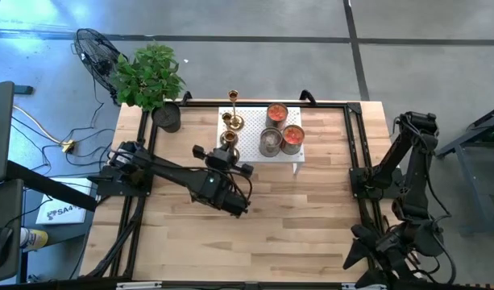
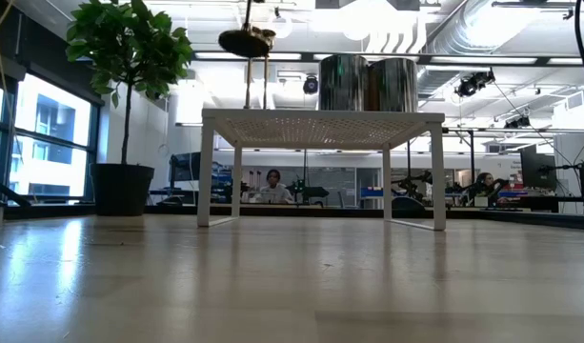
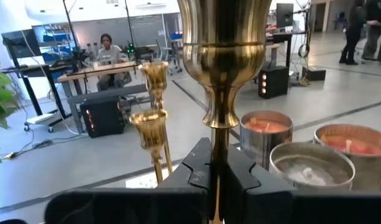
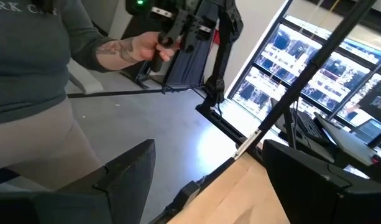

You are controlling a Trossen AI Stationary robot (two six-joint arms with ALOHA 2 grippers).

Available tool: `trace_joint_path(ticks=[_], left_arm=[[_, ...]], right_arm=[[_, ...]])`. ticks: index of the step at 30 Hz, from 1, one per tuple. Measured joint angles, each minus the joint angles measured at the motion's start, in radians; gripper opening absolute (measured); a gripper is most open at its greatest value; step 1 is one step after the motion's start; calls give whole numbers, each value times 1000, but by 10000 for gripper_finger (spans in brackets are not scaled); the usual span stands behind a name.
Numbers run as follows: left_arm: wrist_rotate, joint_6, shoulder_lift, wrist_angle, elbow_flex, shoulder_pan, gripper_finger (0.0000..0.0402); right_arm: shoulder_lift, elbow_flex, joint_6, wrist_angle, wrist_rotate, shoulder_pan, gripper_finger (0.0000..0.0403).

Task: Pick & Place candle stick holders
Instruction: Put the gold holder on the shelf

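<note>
My left gripper [image 1: 225,151] is shut on a gold-brass candlestick holder [image 1: 228,138] over the near left part of a white perforated rack [image 1: 263,157]. The holder's cup [image 3: 224,37] takes up the upper middle of the left wrist view. Two more gold holders stand on the rack's far left: a tall one [image 1: 233,97] [image 3: 154,74] and a shorter one [image 1: 228,120] [image 3: 150,124]. My right gripper [image 1: 367,254] [image 4: 209,186] is open and empty at the table's near right corner. My left gripper pinches the holder's thin stem [image 3: 220,140] below the cup, between its two fingers. The fingers [image 3: 196,171] come level from the table's near side and lie across the stem. The holder stands upright, and its round base [image 2: 246,40] hangs clear above the rack top.
Three metal tin candles [image 1: 277,113] [image 1: 292,138] [image 1: 270,142] stand on the rack's right half. A potted plant [image 1: 154,80] stands at the table's far left corner. A black frame rail [image 1: 353,137] runs along the table's right side. A person [image 4: 41,74] stands beyond the table.
</note>
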Motion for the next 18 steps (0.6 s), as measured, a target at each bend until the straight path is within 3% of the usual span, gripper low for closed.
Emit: trace_joint_path(ticks=[18], left_arm=[[13,56,1,83,-89,-20,3]], right_arm=[[0,0,5,-26,-119,-112,291]])
